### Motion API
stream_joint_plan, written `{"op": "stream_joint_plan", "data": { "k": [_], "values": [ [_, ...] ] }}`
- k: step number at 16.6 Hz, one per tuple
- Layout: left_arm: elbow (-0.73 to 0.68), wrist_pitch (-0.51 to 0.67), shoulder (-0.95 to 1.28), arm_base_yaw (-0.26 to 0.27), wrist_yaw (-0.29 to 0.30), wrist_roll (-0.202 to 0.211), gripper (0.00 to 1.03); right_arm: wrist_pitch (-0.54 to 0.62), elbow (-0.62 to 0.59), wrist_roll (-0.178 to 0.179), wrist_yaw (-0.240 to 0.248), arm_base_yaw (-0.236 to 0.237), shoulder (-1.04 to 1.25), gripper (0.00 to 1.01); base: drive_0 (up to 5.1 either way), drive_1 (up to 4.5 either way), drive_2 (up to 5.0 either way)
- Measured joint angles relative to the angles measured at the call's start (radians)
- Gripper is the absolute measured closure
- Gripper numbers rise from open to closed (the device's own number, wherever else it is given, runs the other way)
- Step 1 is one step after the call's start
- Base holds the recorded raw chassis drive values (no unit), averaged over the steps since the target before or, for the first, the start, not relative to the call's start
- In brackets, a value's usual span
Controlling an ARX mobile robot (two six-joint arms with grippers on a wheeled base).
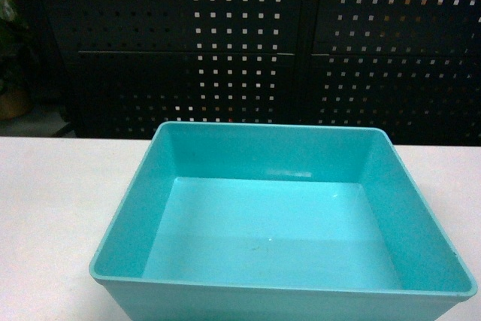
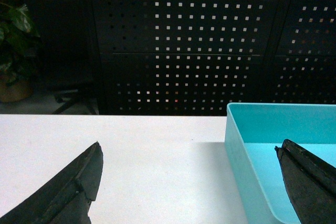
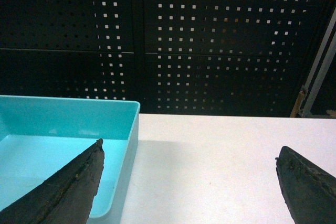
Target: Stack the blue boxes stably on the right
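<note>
One pale turquoise blue box (image 1: 278, 231) sits on the white table (image 1: 45, 208), filling the lower middle of the head view; it is empty. My left gripper (image 2: 189, 153) is open, held level well above the table, short of the box, with neither finger (image 2: 68, 187) over it. The right gripper (image 3: 189, 153) is open too, held level well above the table, short of the box, with neither finger (image 3: 73, 187) over it. Neither gripper shows in the head view.
A dark perforated panel (image 1: 248, 43) stands behind the table's far edge. A potted plant (image 2: 16, 40) stands at the far left. White tabletop (image 3: 226, 156) stretches to the right of the box.
</note>
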Motion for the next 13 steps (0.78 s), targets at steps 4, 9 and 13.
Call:
{"op": "stream_joint_plan", "data": {
  "k": [4,9,13],
  "values": [
    [0.0,0.0,0.0,0.0,0.0,0.0,0.05,0.0,0.0,0.0,0.0,0.0,0.0,0.03,0.0,0.0,0.0],
    [0.0,0.0,0.0,0.0,0.0,0.0,0.05,0.0,0.0,0.0,0.0,0.0,0.0,0.03,0.0,0.0,0.0],
    [0.0,0.003,0.0,-0.008,-0.01,0.003,0.05,0.0,0.0,0.0,0.0,0.0,0.0,0.03,0.0,0.0,0.0]
  ]
}}
